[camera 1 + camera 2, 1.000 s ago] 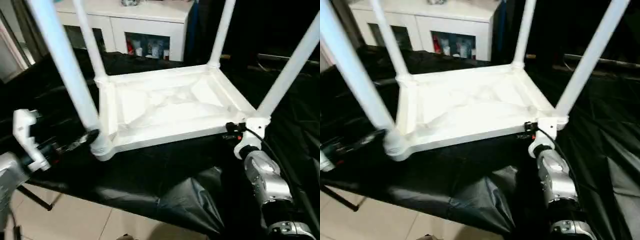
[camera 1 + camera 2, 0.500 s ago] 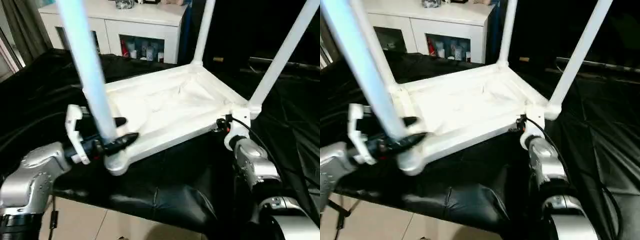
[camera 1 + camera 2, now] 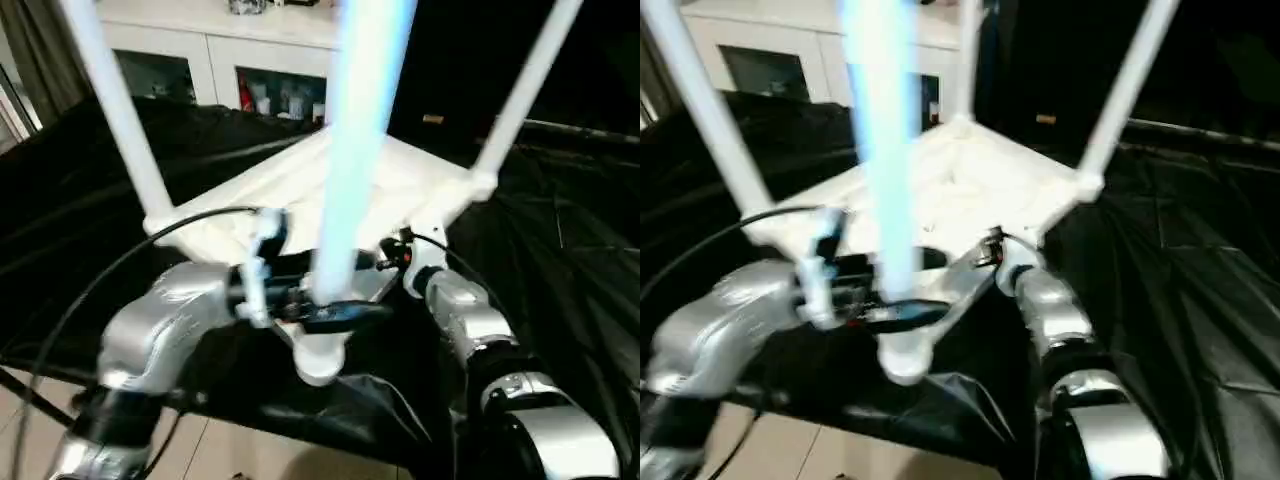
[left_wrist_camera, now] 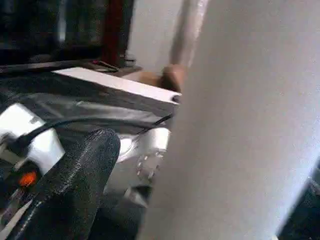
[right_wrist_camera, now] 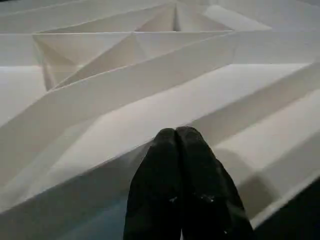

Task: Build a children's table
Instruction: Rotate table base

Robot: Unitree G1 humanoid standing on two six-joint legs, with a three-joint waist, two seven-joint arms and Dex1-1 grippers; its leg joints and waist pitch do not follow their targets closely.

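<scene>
Black, creased sheeting covers the large table [image 3: 80, 190], and a white cabinet [image 3: 230, 50] with glass doors stands at the far left.

Left eye view: the children's table [image 3: 290, 190], smooth white plastic, lies upside down on the sheeting with one corner toward the robot. Its tapered tube legs rise upward. The near leg [image 3: 355, 140] stands in a round corner socket [image 3: 318, 355]. The left gripper [image 3: 325, 310] reaches from the left with its black fingers set around the base of that leg.

Right eye view: the silver right forearm extends to the table's near right edge, where the right gripper [image 3: 992, 248] meets it.

Left wrist view: one textured black finger [image 4: 75, 175] lies beside the broad white leg surface; whether the jaws clamp cannot be determined.

Right wrist view: the right fingertips [image 5: 182, 150] are pressed together against the ribbed white underside.
</scene>
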